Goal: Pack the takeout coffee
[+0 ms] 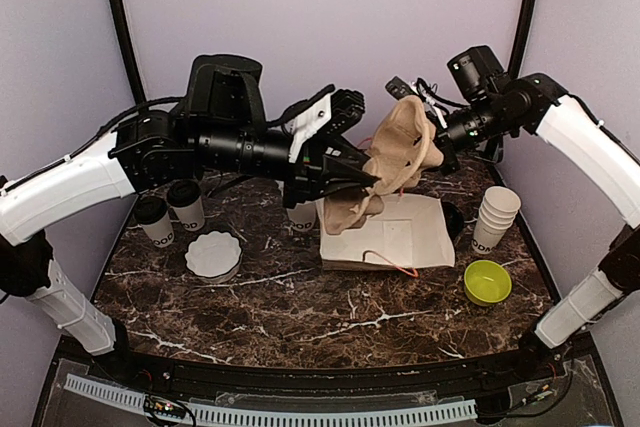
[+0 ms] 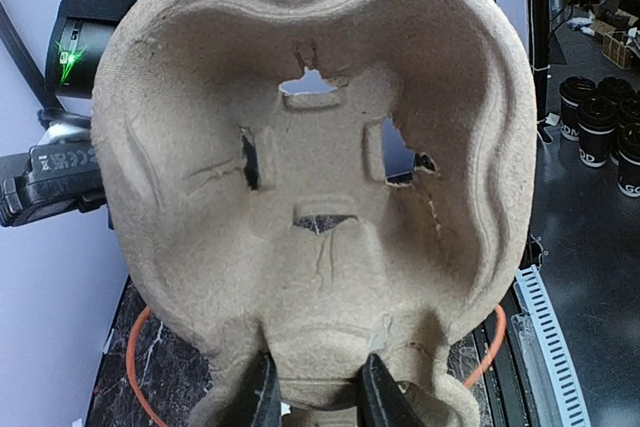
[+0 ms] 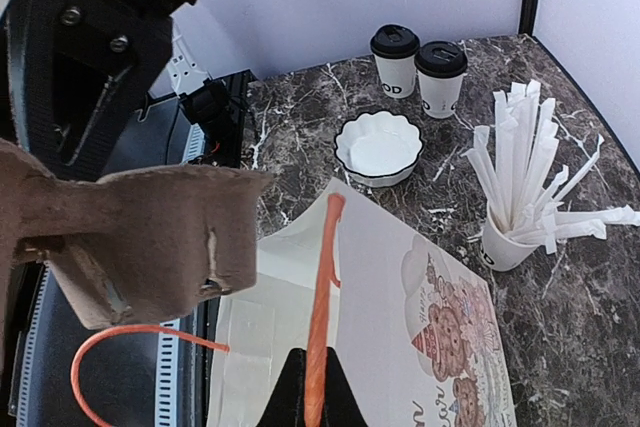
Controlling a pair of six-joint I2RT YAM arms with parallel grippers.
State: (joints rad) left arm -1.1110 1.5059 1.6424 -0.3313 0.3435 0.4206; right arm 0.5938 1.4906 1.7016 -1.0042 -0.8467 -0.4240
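Little of the packing looks done so far. The two small white paper coffee cups with black plastic lids [image 1: 186,205] stand side by side on the dark marbled desk [image 1: 300,317], at its far left, well apart from the bag and touched by neither arm. The left pincer [image 2: 318,397] is partly closed on the narrow middle of a tan moulded-pulp cup carrier [image 2: 320,177] and holds it tilted in the air above the white printed paper bag [image 3: 400,327]. The right pincer [image 3: 312,392] is fully closed, apparently on the bag's orange handle [image 3: 322,287], probably to hold the mouth up. The carrier's pockets are empty. By my reading, the carrier has yet to go into the bag, and both coffees remain to be loaded.
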